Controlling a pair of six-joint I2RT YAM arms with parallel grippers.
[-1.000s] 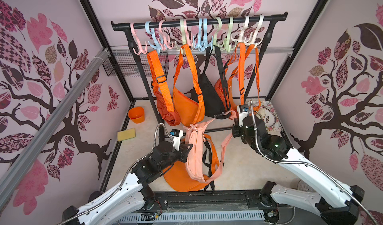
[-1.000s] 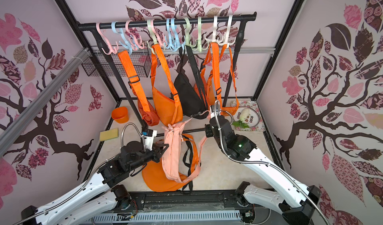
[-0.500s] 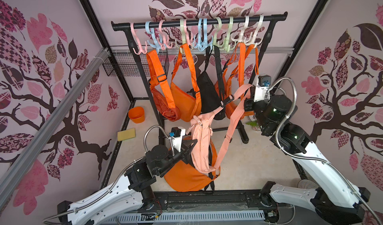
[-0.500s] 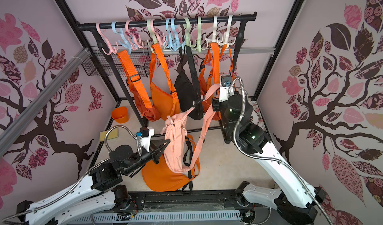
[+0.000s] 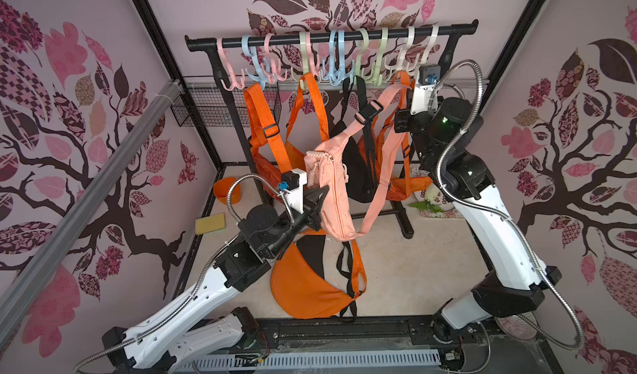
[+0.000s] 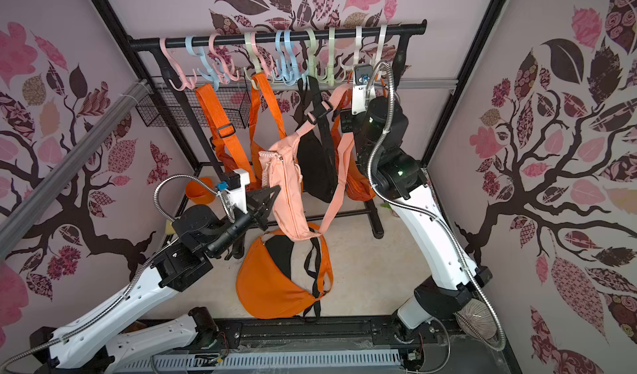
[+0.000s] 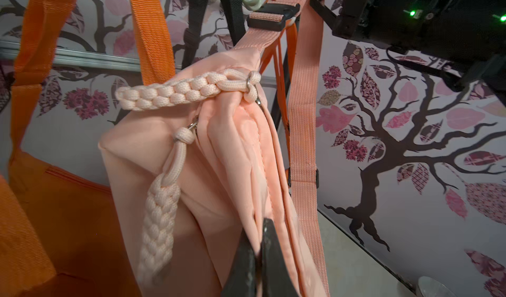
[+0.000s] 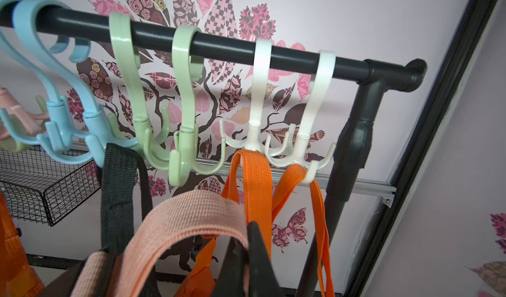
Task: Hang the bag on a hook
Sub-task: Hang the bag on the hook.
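Left arm [image 5: 193, 296], right arm [image 5: 496, 237]: glossy white link shells with small dark screw holes and matte black joint housings. Ribbed silver conduit [image 5: 440, 169] runs alongside each. White wrist camera mount [image 5: 296, 182] with blue connector. Green indicator light [image 5: 444, 120]. Left hand [image 7: 256, 227], right hand [image 8: 242, 232]: black wedge-shaped fingers. Black base rail [image 5: 344, 331].

Pale lilac walls [image 5: 213, 6] carry decals of dark-branched trees [image 5: 532, 213] with pink and patterned leaves. The floor [image 5: 413, 262] is beige and evenly lit. A black rack [image 5: 455, 30] stands at the back, a wire basket [image 5: 206, 110] beside it, a grey rail [image 5: 103, 186] slanting along a side wall.
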